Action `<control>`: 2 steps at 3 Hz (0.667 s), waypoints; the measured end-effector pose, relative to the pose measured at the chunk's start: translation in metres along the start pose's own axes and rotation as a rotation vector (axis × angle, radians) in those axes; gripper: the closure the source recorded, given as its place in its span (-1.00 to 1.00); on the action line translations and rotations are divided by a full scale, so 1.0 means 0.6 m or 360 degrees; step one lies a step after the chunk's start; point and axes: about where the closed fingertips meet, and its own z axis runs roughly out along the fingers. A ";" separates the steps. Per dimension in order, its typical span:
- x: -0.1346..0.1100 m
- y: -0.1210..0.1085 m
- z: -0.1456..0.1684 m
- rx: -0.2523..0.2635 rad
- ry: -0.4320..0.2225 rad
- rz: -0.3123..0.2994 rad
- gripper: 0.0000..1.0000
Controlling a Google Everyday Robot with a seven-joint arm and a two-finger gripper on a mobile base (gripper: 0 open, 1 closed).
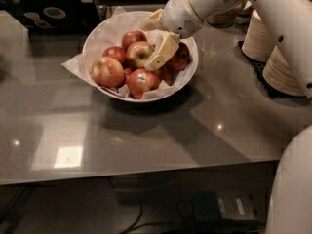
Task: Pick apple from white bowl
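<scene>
The white bowl, lined with crinkled white paper, stands at the back middle of the grey table and holds several red apples. The apple with the pale yellow-green patch lies near the bowl's middle. My gripper hangs over the bowl from the upper right. It is open, with one cream finger at the apple's right side and the other above and behind it. A sticker-bearing apple lies at the front. A dark red apple lies at the right, partly hidden by the gripper.
Stacks of cream disposable bowls stand at the right edge of the table. A dark laptop sits at the back left. My white arm crosses the upper right, and the robot's body fills the lower right.
</scene>
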 end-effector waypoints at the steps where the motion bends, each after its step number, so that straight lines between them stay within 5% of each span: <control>1: -0.003 -0.010 -0.024 0.0061 0.0097 0.0019 -0.58; 2: -0.016 -0.011 -0.030 0.0059 0.0136 0.0016 -0.25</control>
